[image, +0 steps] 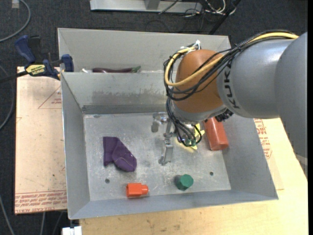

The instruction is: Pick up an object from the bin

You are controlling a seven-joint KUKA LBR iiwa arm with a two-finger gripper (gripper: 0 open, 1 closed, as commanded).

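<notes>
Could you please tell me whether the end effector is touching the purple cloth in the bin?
Apart. The camera view shows a plain strip of bare bin floor between the end effector and the purple cloth.

We log a purple cloth, crumpled, near the left wall of the bin. Small orange block by the front edge, left of centre. Green round piece to its right, apart from it. Red-orange block toward the right wall. Dark thing in the rear compartment; we cannot identify it.
</notes>
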